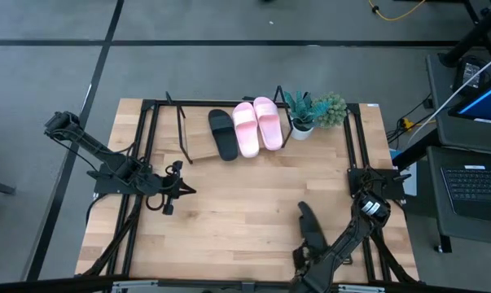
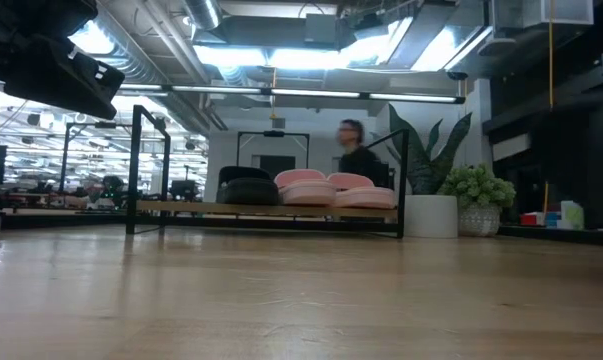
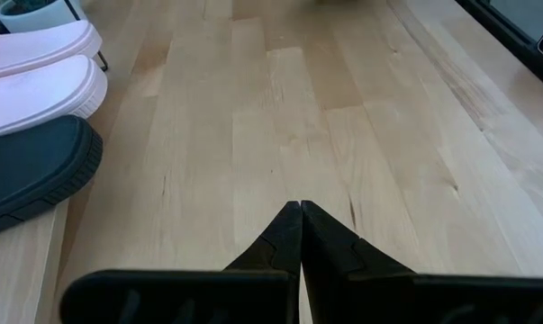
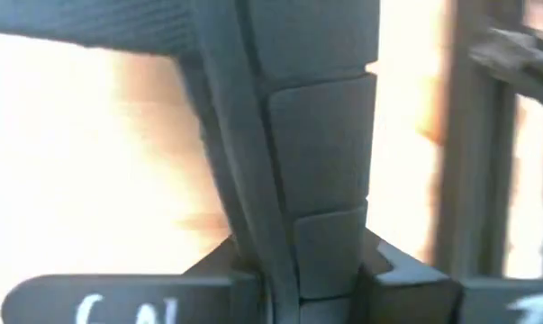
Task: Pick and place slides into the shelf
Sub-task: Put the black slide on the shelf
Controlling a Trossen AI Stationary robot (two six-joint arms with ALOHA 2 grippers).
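1. The shelf (image 1: pixel 198 146) stands at the far edge of the table (image 1: pixel 245 207), with its left part bare.
2. On it lie three slides side by side: one black slide (image 1: pixel 223 134) on the left, then two pink slides (image 1: pixel 257 124) touching each other.
3. Two potted plants (image 1: pixel 314 113) stand just right of the shelf.
4. The fourth, black slide (image 1: pixel 311 227) is held up off the table by the right gripper, near the table's near edge, right of centre.
5. The right gripper (image 1: pixel 309 254) is at that slide's near end, its fingers (image 4: pixel 393 270) clamped on the dark sole, as the right wrist view shows.
6. The left gripper (image 3: pixel 300 216) hovers over bare wood at the left, fingers pressed together, holding nothing.
7. A person (image 2: pixel 357 152) stands behind the shelf in the low view.
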